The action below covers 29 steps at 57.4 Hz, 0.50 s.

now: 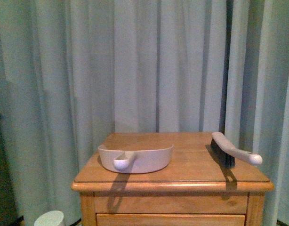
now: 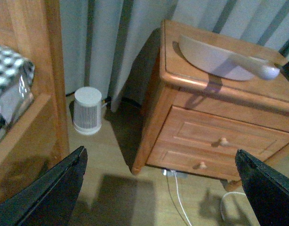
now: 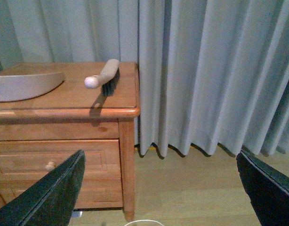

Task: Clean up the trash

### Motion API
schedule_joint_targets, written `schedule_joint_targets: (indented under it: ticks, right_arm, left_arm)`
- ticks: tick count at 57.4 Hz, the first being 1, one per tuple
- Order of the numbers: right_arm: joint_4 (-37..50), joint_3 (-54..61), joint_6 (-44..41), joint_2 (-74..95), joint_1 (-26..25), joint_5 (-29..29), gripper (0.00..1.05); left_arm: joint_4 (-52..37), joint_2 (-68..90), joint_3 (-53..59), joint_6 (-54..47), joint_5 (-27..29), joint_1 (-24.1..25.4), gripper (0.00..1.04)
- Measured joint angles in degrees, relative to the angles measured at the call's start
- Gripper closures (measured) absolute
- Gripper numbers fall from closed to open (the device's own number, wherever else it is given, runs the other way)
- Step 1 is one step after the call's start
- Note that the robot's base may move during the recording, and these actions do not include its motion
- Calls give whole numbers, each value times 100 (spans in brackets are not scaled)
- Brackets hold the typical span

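The trash shows in none of the views. On the wooden nightstand (image 1: 191, 165) lies a pinkish-beige dustpan (image 1: 135, 158) at the left, its handle pointing to the front edge. A dark-bristled hand brush (image 1: 231, 150) lies at the right, its pale handle pointing to the front edge. The left wrist view has the dustpan (image 2: 215, 61) from above and to the left. My left gripper (image 2: 159, 153) hangs open low over the floor beside the nightstand, holding nothing. My right gripper (image 3: 159, 154) is open and empty too, low on the brush's (image 3: 104, 75) side. Neither arm appears in the front view.
Grey curtains (image 1: 158, 66) hang close behind the nightstand. A small white cylindrical appliance (image 2: 88, 110) stands on the floor to its left, and a white cable (image 2: 180, 202) runs out from under it. A wooden shelf with a checked cloth (image 2: 8, 80) stands further left.
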<state>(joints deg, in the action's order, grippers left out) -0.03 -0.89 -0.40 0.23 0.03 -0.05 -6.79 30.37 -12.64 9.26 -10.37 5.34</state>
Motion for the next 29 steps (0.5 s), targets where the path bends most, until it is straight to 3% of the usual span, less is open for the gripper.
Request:
schedule_joint_targets:
  ticks: [7, 19, 29]
  right_arm:
    - [0, 0, 0, 0, 0, 2, 7]
    - [0, 0, 0, 0, 0, 2, 7]
    - [0, 0, 0, 0, 0, 0, 7]
  left_arm:
    - [-7, 1694, -1359, -424, 190, -151, 8]
    - [1235, 3676, -3976, -702, 815, -1174, 8]
    - [1932, 4889, -5451, -708, 1460, -1961, 8]
